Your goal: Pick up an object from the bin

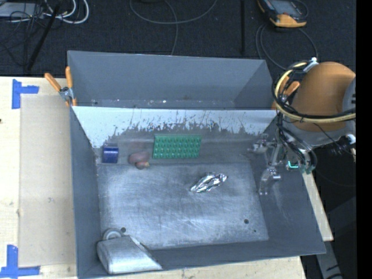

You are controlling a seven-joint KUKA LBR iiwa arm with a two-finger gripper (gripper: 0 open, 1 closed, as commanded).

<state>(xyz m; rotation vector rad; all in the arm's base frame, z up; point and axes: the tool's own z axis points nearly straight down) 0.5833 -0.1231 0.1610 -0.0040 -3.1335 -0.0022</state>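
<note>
The gripper [267, 179] is hanging at the right side of the grey metal bin [174, 80], low over the place where the flat floor is meeting the sloped right wall. The arm is reaching in from the right, and its wrist is carrying a round orange cover [325, 95] with cables looping around it. Whether the gripper is released or clenched I cannot tell, because its dark parts are blending with the wall behind them.

The thing nearest to it is a silver crumpled piece [208, 183], looking like foil. It is lying near the middle of the floor, to the left of the gripper and clearly apart from it.

Along the back edge of the floor, three things are sitting in a row. A green studded plate [177, 147] is lying flat there. Just beside it on the left is a small pinkish-brown lump [139, 160], and further left a small blue block [110, 154] is standing.

In the near left corner, a pale grey wedge-shaped thing [125, 256] is resting with a metal ring [113, 234] at its upper end, well apart from the gripper
</note>
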